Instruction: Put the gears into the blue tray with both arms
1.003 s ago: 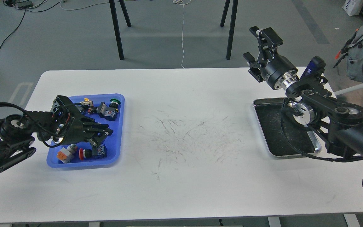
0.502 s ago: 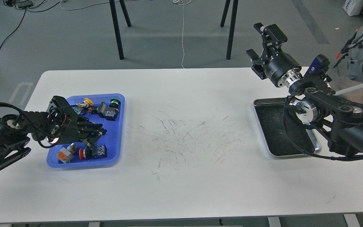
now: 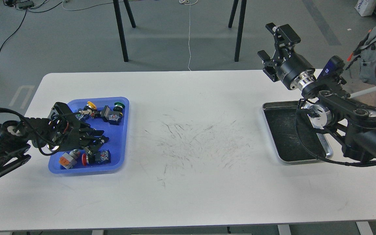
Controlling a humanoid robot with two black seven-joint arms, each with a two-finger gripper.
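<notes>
The blue tray (image 3: 123,128) lies on the left part of the white table. It holds several coloured push-button switches. I cannot make out any gears in the tray, on the table or in either gripper. My left gripper (image 3: 102,136) hangs low over the middle of the blue tray, pointing right. Its fingers are slightly apart and nothing shows between them. My right gripper (image 3: 274,44) is raised high above the table's far right edge, behind the silver tray. It is open wide and empty.
A silver metal tray (image 3: 270,130) with a dark inside lies at the right, partly covered by my right arm. The white table (image 3: 191,182) has scuff marks in its middle. Black stand legs (image 3: 121,36) rise beyond the far edge.
My left gripper has drawn back to the left over the blue tray. My right gripper has shifted a little to the right and stayed open.
</notes>
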